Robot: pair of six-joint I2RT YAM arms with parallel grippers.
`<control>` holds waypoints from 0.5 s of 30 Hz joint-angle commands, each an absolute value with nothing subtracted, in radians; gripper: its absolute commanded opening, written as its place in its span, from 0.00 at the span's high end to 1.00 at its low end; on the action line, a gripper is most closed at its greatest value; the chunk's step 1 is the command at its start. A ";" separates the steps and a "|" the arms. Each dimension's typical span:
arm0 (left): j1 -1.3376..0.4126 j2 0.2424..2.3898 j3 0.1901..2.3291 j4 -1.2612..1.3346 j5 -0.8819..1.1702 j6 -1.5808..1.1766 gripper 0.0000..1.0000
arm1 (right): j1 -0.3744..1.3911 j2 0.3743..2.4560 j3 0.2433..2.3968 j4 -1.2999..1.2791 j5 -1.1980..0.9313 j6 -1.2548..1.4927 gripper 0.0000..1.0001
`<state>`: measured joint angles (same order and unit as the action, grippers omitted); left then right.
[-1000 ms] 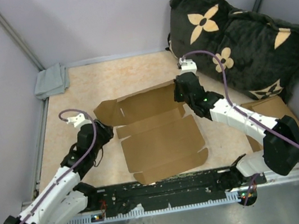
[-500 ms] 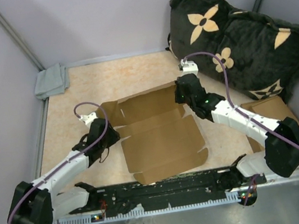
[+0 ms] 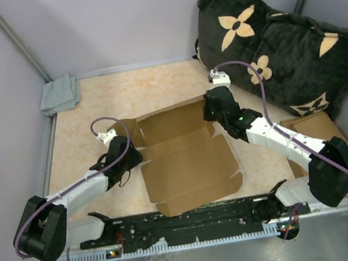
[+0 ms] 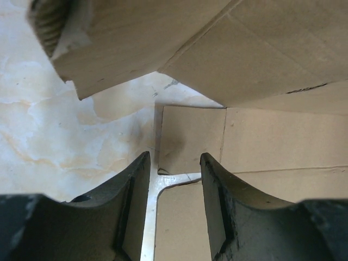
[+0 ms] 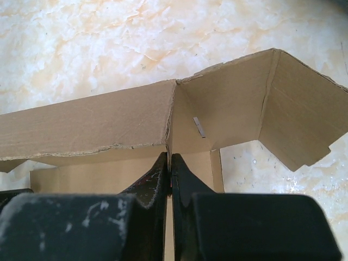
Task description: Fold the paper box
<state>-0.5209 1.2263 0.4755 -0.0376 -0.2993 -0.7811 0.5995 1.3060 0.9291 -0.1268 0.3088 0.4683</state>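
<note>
The paper box (image 3: 189,161) lies open in the middle of the table, with its back panel raised. My right gripper (image 3: 212,110) is shut on the upright edge at the box's back right corner; in the right wrist view its fingers (image 5: 157,179) pinch that cardboard edge (image 5: 169,160) and the back wall (image 5: 92,125) stretches left. My left gripper (image 3: 133,157) is open at the box's left edge. In the left wrist view (image 4: 174,159) its jaws straddle a slit between the flat panels (image 4: 190,136), with a raised flap (image 4: 136,49) above them.
A dark flowered pillow (image 3: 279,41) fills the back right corner. A flat piece of cardboard lies behind the right arm. A grey cloth (image 3: 60,94) lies at the back left. Walls close in both sides, and a black rail (image 3: 195,223) runs along the front.
My left gripper has moved right, up to the box's left edge. My right gripper has kept its hold with the back panel raised.
</note>
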 commanded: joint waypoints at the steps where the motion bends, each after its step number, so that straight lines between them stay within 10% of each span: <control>1: -0.519 1.242 0.473 0.038 -0.305 -0.767 0.52 | 0.598 1.267 0.922 -0.094 0.298 0.477 0.97; 15: -0.519 1.286 0.456 0.050 -0.335 -0.726 0.55 | 0.598 1.266 0.922 -0.096 0.286 0.474 0.96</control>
<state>-0.5209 1.2751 0.4591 0.0376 -0.3107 -0.7509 0.5995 1.3022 0.9222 -0.1204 0.2871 0.4679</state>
